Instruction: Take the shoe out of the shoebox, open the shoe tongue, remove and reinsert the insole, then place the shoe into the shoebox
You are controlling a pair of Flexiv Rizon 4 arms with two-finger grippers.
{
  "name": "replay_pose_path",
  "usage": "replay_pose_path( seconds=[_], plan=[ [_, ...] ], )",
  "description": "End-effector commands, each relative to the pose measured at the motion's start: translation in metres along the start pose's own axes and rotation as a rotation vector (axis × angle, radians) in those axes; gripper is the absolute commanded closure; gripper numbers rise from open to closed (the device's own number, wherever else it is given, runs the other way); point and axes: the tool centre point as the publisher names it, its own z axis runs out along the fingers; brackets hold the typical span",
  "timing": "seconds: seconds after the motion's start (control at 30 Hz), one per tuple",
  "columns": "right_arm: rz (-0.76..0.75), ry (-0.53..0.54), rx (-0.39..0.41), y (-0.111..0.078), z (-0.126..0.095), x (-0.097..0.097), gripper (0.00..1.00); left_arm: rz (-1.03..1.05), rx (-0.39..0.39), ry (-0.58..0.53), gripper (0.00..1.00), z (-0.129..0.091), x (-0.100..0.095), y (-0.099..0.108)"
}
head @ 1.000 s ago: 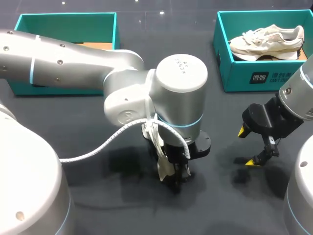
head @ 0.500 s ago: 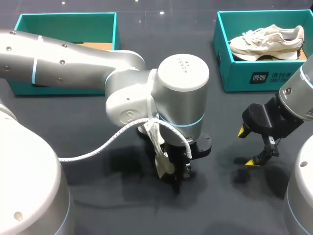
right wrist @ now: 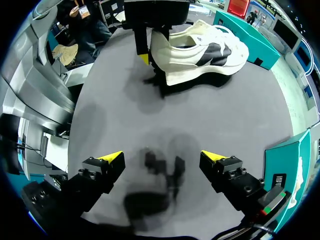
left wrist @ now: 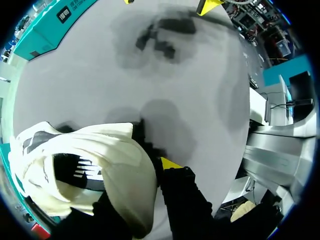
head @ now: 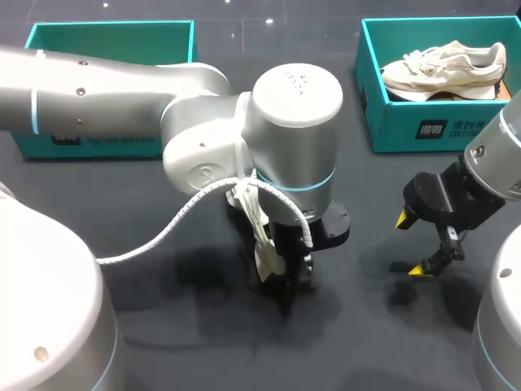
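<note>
Beneath left arm point(head: 122, 90), shoe point(head: 262, 261) mostly hidden; left claw point(left wrist: 150, 172) clamps it.

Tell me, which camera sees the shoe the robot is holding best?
The right wrist view. It shows the whole held shoe from the side, with the left tool gripping its heel. The left wrist view sees only part, very close. In the head view the left arm hides nearly all of it.

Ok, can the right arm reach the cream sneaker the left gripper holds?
Probably yes: the right gripper is open, and only bare table lies between it and the cream sneaker.
</note>
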Motion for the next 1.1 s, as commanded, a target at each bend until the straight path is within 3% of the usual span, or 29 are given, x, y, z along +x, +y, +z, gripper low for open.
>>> replay_pose_path(
  seconds=[0.03, 0.3, 0.5, 0.9, 1.1],
  plan=[
    [0.001, -0.003, 0.002, 0.0, 0.0, 0.002, 0.0, 0.014, 0.007, 0.015, 1.0, -0.041, -0.008, 0.015],
    [0.001, -0.003, 0.002, 0.0, 0.0, 0.002, 0.0, 0.078, 0.007, 0.082, 1.0, -0.089, -0.024, 0.033],
    [0.001, -0.003, 0.002, 0.0, 0.0, 0.002, 0.0, 0.097, 0.01, 0.064, 1.0, -0.126, -0.042, 0.044],
    [0.001, -0.003, 0.002, 0.0, 0.0, 0.002, 0.0, 0.089, 0.002, 0.01, 1.0, -0.185, -0.09, 0.062],
    [0.001, -0.003, 0.002, 0.0, 0.0, 0.002, 0.0, 0.116, 0.003, 0.033, 1.0, -0.204, -0.121, 0.077]
  ],
)
